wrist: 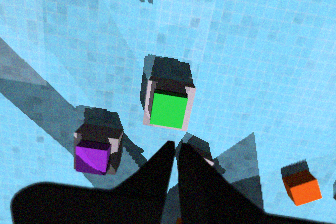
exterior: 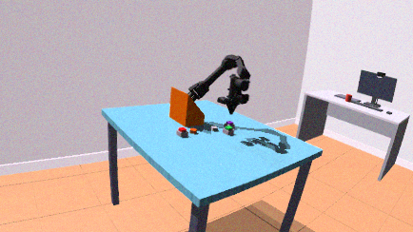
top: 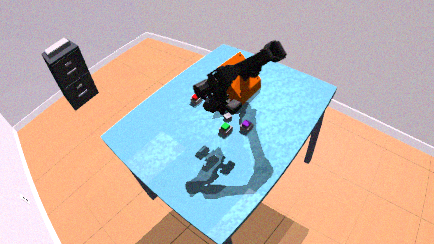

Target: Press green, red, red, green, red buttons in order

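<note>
The green button (top: 226, 126) (exterior: 228, 127) (wrist: 168, 110) sits in a grey housing with its cap raised. The red button (top: 195, 97) (exterior: 182, 129) stands at the other end of the group, its cap up; its cap is not seen in the wrist view. My gripper (exterior: 231, 110) (wrist: 176, 148) is shut and empty, fingertips together, pointing down. It hangs well above the table, clear of all buttons. In the wrist view its tips appear just below the green button. In the top view the arm hides the fingertips.
A purple button (top: 246, 123) (exterior: 229, 123) (wrist: 92, 157) stands beside the green one. A small white block (top: 228, 116) (exterior: 214, 128) lies near the green button, mostly behind my fingers in the wrist view. An orange block (exterior: 193, 130) (wrist: 305, 191) lies near the red button. An orange wedge (top: 245, 91) (exterior: 183, 108) stands by the arm.
</note>
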Robot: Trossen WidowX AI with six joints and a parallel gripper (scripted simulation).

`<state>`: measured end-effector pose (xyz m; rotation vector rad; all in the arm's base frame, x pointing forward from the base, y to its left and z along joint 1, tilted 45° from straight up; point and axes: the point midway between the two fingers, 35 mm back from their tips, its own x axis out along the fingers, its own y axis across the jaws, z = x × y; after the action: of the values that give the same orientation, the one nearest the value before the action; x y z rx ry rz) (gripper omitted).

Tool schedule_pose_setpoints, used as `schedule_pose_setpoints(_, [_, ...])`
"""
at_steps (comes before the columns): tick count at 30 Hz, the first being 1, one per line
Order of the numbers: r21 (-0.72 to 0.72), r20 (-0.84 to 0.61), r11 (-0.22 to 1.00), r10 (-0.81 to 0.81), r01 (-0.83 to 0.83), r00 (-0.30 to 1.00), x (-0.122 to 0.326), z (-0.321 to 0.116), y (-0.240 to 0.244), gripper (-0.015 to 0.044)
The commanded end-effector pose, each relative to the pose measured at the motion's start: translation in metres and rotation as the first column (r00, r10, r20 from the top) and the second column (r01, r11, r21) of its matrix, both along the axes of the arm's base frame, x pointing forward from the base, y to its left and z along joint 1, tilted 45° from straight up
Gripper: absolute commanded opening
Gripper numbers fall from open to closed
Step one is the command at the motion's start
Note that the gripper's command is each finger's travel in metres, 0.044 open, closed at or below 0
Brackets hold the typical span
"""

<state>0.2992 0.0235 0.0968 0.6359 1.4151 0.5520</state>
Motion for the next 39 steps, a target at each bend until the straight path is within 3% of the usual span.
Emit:
schedule_pose_setpoints(1, [0.011,-0.012,1.0,0.011,-0.011,1.0,-0.001,-0.026,0.032,0.002])
schedule_pose_setpoints(39, [0.014,-0.012,1.0,0.011,-0.011,1.0,0.001,-0.056,0.063,0.002])
